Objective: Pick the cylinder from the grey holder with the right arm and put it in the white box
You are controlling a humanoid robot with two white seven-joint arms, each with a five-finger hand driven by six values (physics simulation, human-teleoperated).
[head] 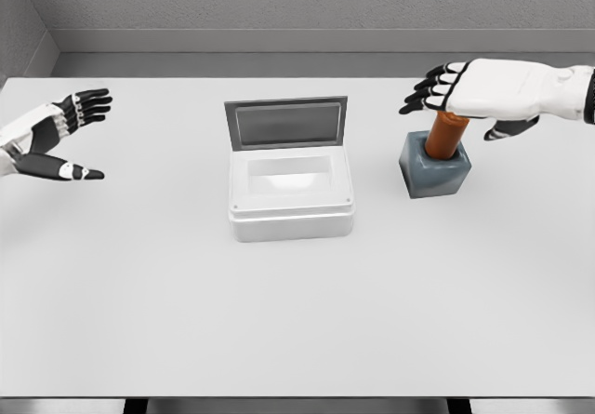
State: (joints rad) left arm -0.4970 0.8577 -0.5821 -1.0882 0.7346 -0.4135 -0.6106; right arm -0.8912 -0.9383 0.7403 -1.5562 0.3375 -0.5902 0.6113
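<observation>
White table (pixel 297 321), grey walls behind. Open box (pixel 291 191) centre. Orange cylinder (pixel 446 135) upright in holder (pixel 434 167), right hand (pixel 483 93) spread over it, possibly touching. Left hand (pixel 56 135) open, empty.

A white box (pixel 291 200) is sitting near the middle of the pale surface (pixel 297 321), its grey-lined lid (pixel 286 122) standing open at the back. To its right, well apart from it, an orange-brown cylinder (pixel 446 136) is standing slightly tilted in a grey holder (pixel 434 168), and the right hand (pixel 479 90) is hovering just over the cylinder's top with its dark fingers (pixel 429 88) stretched out toward the left, closed on nothing. The left hand (pixel 51 135) is hanging at the far left edge, fingers spread.
</observation>
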